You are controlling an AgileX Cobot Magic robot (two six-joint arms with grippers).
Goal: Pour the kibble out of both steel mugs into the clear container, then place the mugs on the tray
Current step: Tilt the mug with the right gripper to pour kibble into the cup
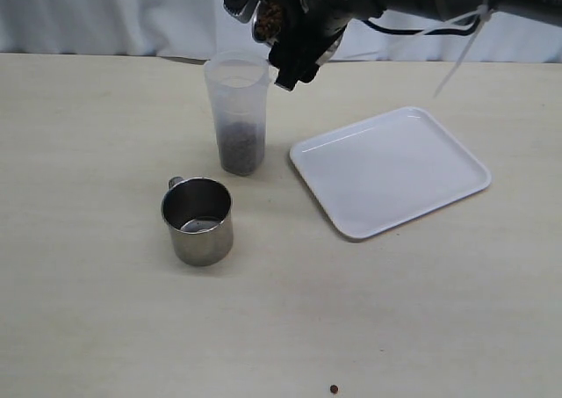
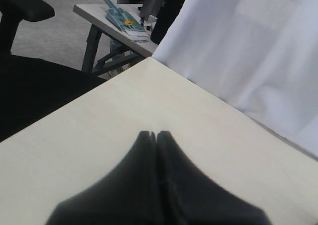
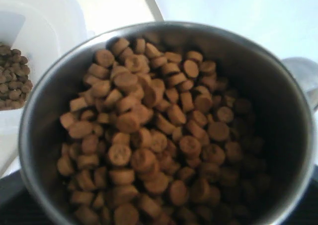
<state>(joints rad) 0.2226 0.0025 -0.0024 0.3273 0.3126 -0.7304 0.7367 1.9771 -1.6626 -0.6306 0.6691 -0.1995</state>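
Nearest to me, a single brown pellet lies alone on the pale table, close to its near edge. Farther back and to the left, a steel mug stands upright, its handle turned to the far left and its shiny bottom showing. To the right and a little farther off lies the white tray, set at an angle, well apart from that mug. Behind the standing mug, just left of the tray's left corner, the clear container stands upright with kibble filling its lower part.

Above the container's rim, my right gripper clamps the second mug, which is tipped over with its mouth facing left. My right wrist camera looks straight into it: brown pellets are heaped against the lower wall, and the container's mouth shows beside it.

My left gripper appears only on its own wrist camera. Its fingers are pressed together with nothing between them, over a bare table corner beside a white curtain.
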